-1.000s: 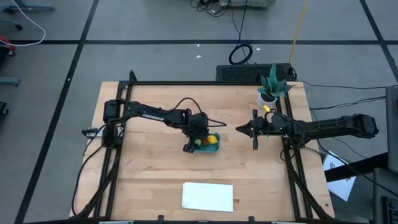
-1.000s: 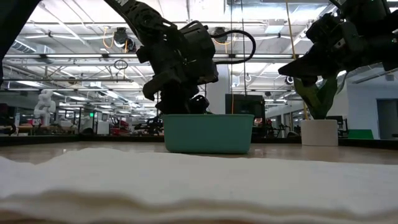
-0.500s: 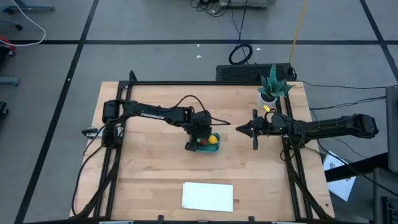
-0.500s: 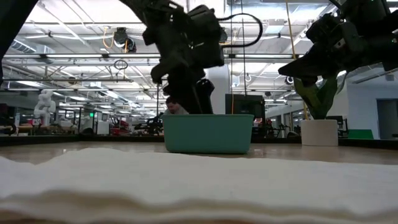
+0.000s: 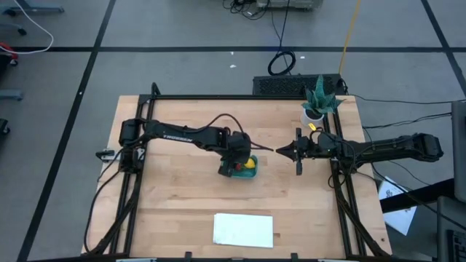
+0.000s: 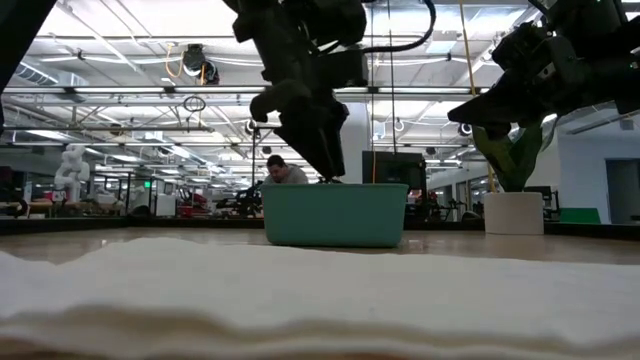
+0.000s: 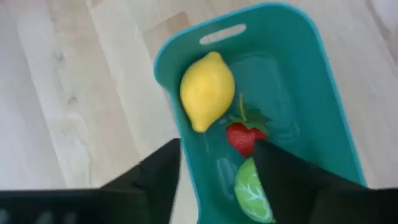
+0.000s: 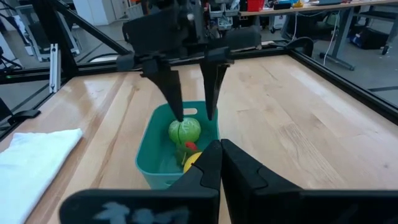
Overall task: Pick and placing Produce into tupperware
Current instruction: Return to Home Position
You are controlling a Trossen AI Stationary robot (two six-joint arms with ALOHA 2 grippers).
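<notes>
Left gripper (image 8: pixel 194 117): is hanging just above the left end of the tupperware (image 7: pixel 165 56), fingers (image 8: pixel 173 90) spread apart and gripping nothing.
Right gripper (image 5: pixel 279 151): is hovering to the right of the tupperware, apart from it, fingers pressed together with nothing between them.
Produce: all three are lying inside the tupperware in a row, with the lemon (image 7: pixel 207 90) at the right end, the strawberry (image 7: pixel 242 135) in the middle and the green ball (image 7: pixel 252 193) at the left.
Tupperware: is sitting near the middle of the table (image 5: pixel 175 204).

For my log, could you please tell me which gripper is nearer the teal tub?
The left. The left gripper hangs open just above the teal tub; the right gripper is shut, well off to its side.
</notes>
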